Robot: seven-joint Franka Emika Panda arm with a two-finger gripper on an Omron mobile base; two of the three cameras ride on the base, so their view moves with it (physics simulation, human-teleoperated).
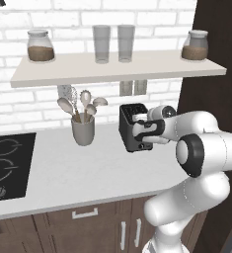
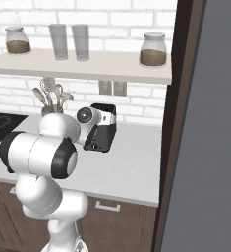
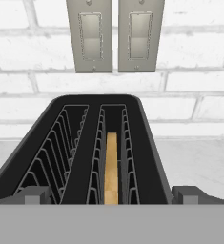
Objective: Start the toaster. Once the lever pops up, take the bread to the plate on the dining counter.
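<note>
- Toaster (image 1: pixel 133 127): one, black, two slots.
- Bread (image 3: pixel 111 167): one slice, standing in the right slot.
- Jars (image 1: pixel 40 45) of brown stuff on the shelf (image 1: pixel 117 69): two.
- Clear glasses (image 1: pixel 101 43): two, side by side.
- Utensil crock (image 1: pixel 83 130): one, several spoons inside.
- Wall switch plates (image 3: pixel 90 35): two.
- Cooktop (image 1: pixel 9 165): one, in the worktop (image 1: pixel 88 173).

No readable text, label, brand, number or sign appears on anything here.
</note>
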